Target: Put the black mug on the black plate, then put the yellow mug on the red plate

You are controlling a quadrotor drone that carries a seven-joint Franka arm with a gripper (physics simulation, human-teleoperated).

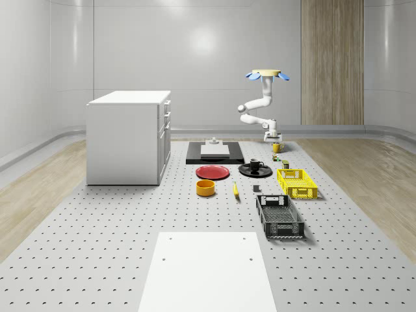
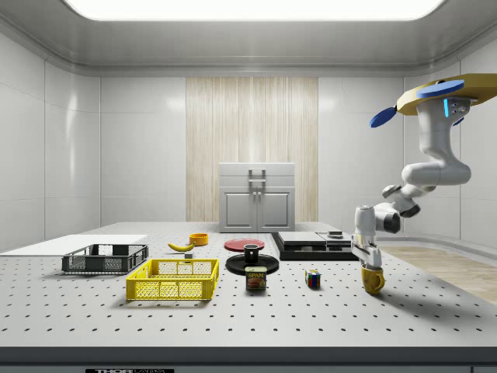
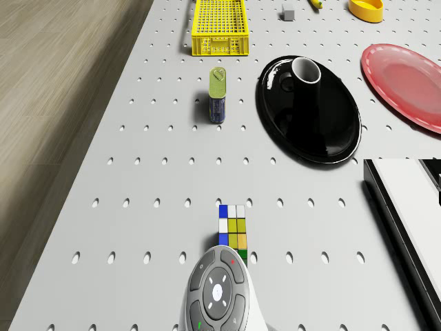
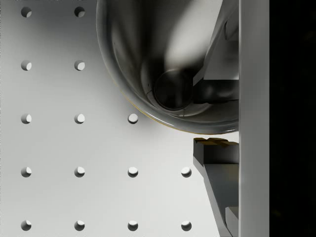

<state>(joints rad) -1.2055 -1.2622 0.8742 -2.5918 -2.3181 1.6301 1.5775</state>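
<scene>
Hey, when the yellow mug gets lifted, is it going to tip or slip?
The yellow mug looks hard, so it probably won't flex. Its glossy inner wall suggests it may slip. The drone hovers high beside it with the gripper at one side of the rim, so lifted there it would likely tilt.

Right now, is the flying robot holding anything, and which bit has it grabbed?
No. The gripper is open around the yellow mug's rim wall: one finger inside the cup, the other outside. The drone hovers above.
</scene>
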